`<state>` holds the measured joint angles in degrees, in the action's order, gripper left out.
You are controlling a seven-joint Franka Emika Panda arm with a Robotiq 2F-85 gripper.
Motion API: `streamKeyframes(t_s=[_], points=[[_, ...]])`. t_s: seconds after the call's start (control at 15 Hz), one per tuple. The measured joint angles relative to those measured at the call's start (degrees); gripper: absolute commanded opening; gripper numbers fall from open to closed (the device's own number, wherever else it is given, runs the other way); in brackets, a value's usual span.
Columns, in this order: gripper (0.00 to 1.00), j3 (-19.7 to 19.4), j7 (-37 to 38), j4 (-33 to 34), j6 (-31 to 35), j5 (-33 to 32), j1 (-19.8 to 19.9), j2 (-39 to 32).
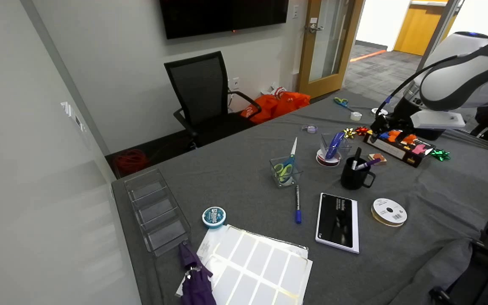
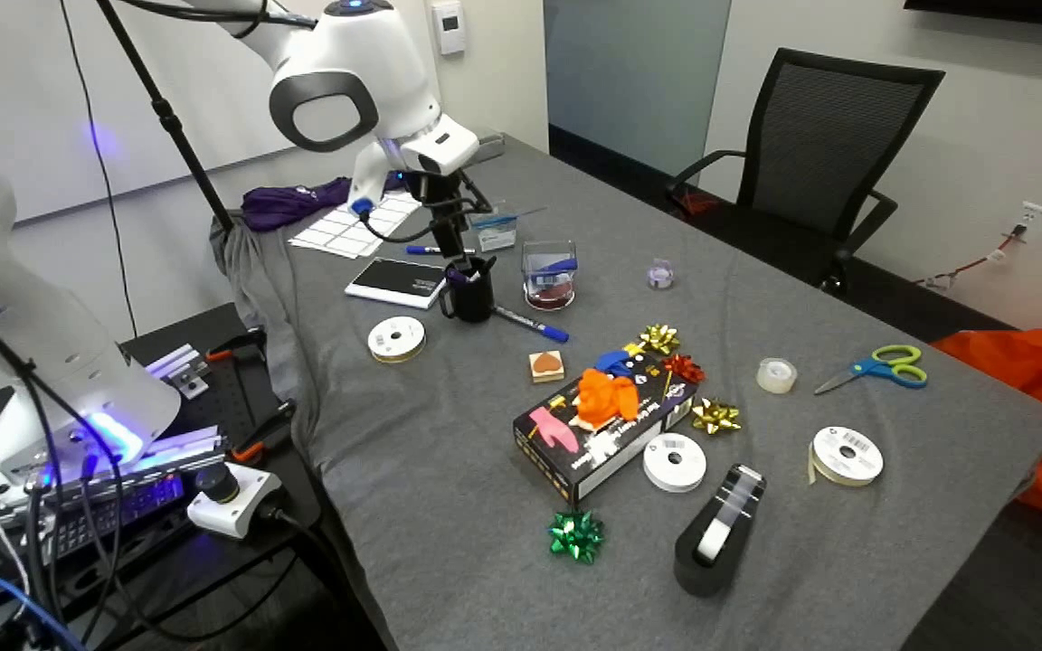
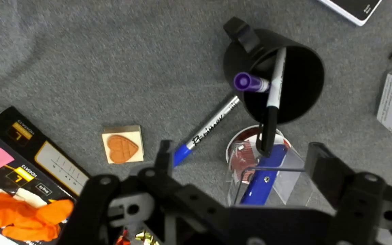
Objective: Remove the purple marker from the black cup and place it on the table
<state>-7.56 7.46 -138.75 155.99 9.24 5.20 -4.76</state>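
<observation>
Presently your gripper (image 3: 242,146) hangs over the table (image 2: 449,470), jaws wide apart in the wrist view. Your purple marker (image 3: 252,83) is in the black cup (image 1: 352,180), tilted, cap end up and poking out past the rim. Cup upright on the table. Sharing it: a black-capped pen (image 3: 273,100), grey barrel, leaning well out over the rim — it crosses the purple marker in the wrist view; whether the two touch, you can't tell.

In an exterior view the gripper's dark end overlaps the cup's mouth; its height above, you can't judge from there.

Around the cup: a blue-capped marker (image 3: 204,131) flat on the table, silver end just beside the cup, cap partly behind a jaw in the wrist view. Near it, a heart stamp (image 3: 123,148), then a black box (image 2: 602,452). Clear container (image 2: 535,262) close by, blue object (image 3: 260,185) leaning inside. Red ribbon spool (image 1: 328,159) at the container's foot — under or against it, unclear. White ribbon spool (image 1: 389,212) lies near the cup's handle; notebook (image 1: 338,222) flat, also near the cup.
</observation>
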Motion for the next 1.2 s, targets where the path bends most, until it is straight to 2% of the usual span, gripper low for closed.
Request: streamKeyframes(t_s=[0.53,1.0,1.07,1.13,1.2], points=[[1.00,2.2,-10.9,0.0,2.3,9.5,0.1,-4.3],[1.00,5.6,-25.9,-0.1,7.6,22.3,1.8,-8.6],[0.75,6.1,-28.2,-0.1,8.0,23.8,2.2,-8.9],[0.73,6.6,-30.6,-0.1,8.3,25.5,2.8,-9.3],[0.66,7.1,-33.0,-0.1,8.4,27.2,3.4,-9.5]])
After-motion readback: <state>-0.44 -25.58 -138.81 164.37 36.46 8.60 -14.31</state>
